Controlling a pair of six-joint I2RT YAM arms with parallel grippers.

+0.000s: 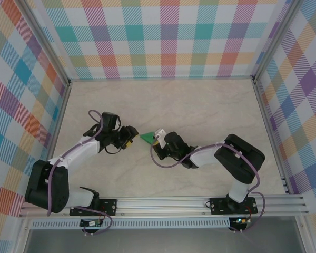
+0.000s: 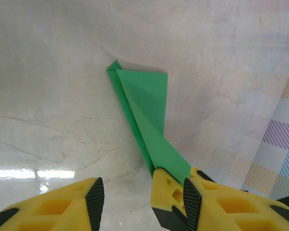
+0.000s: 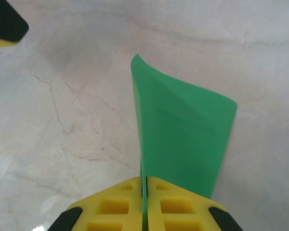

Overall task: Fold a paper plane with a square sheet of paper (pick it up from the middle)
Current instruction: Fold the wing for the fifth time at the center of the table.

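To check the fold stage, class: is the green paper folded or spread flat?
Folded. The paper shows overlapping layers and a diagonal crease, narrowing toward the shut right gripper that pinches it.

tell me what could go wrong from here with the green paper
1. The right pincer is shut on just one end of the folded green paper. The free end curls upward, so the layers might spring open or the sheet could pivot in the grip.
2. The left pincer stands open very close by. A grasp off the crease may crumple a layer, or knock the two pincers together.
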